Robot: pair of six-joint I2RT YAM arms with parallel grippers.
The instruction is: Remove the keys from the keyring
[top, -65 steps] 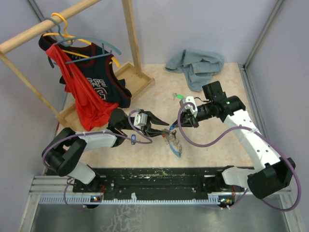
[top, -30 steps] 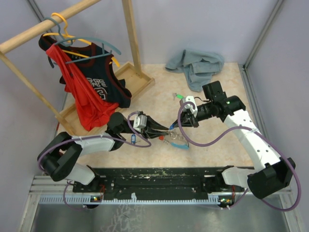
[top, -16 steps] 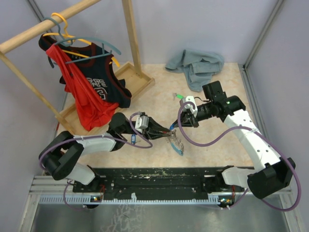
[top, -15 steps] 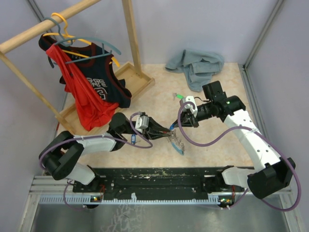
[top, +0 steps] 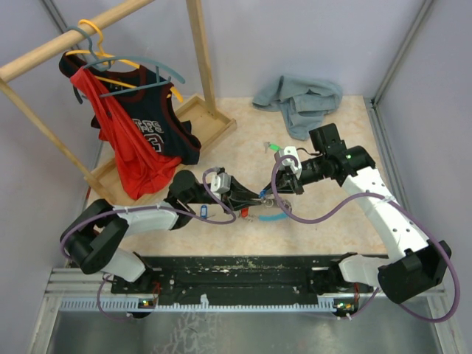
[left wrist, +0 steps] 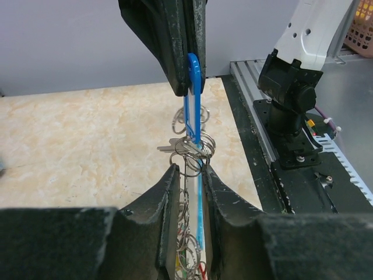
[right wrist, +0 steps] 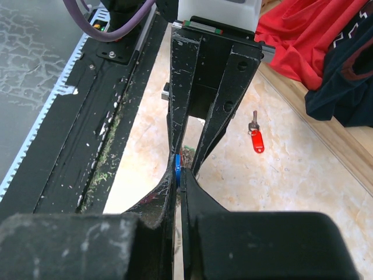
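The keyring (left wrist: 195,146), a bunch of thin silvery loops with keys, hangs between my two grippers above the table. My left gripper (left wrist: 189,169) is part open around the loops, with a light blue tag (top: 273,217) and a red tag (top: 243,214) dangling from the bunch. Facing it, my right gripper (right wrist: 179,169) is shut on a blue tag (left wrist: 193,76) that stands edge-on and links to the ring. In the top view the left gripper (top: 256,199) and the right gripper (top: 271,196) meet tip to tip. A loose red-tagged key (right wrist: 255,140) lies on the table.
A green-tagged key (top: 274,147) lies on the table behind the right gripper. A wooden clothes rack (top: 195,66) with red and dark jerseys (top: 140,147) stands at the back left. A grey-blue cloth (top: 299,99) lies at the back. The black rail (top: 243,269) runs along the near edge.
The left gripper has hardly moved. The bunch has swung, so the light blue tag now lies sideways instead of hanging down. The right arm has not moved.
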